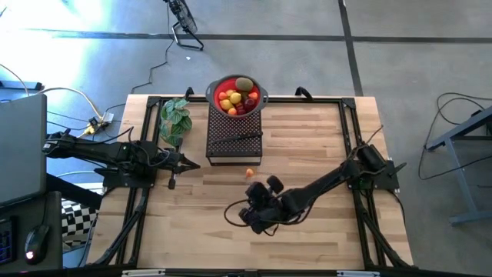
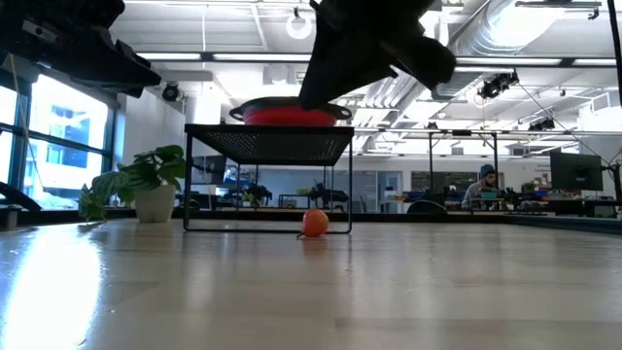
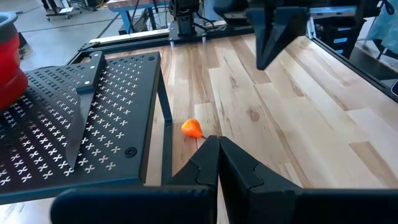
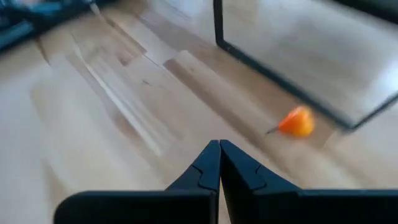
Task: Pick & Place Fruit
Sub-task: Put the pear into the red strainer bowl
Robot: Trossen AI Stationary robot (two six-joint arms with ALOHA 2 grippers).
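A small orange fruit (image 1: 249, 173) lies alone on the wooden table, just off the near edge of a black mesh stand; it also shows in the low view (image 2: 314, 223), left wrist view (image 3: 192, 129) and right wrist view (image 4: 296, 122). A red bowl (image 1: 217, 87) with grey handles sits on the stand's far end, filled with yellow, orange, dark red fruits and a brown kiwi (image 1: 244, 84). My right gripper (image 4: 219, 144) is shut and hovers above the table near-right of the orange fruit. My left gripper (image 3: 217, 140) is shut, resting left of the stand.
The black mesh stand (image 1: 234, 137) carries a black-handled knife (image 1: 237, 139). A green leafy plant (image 1: 175, 117) stands left of it. Black frame rails run along the table's left and right sides. Bare wood lies between the two arms.
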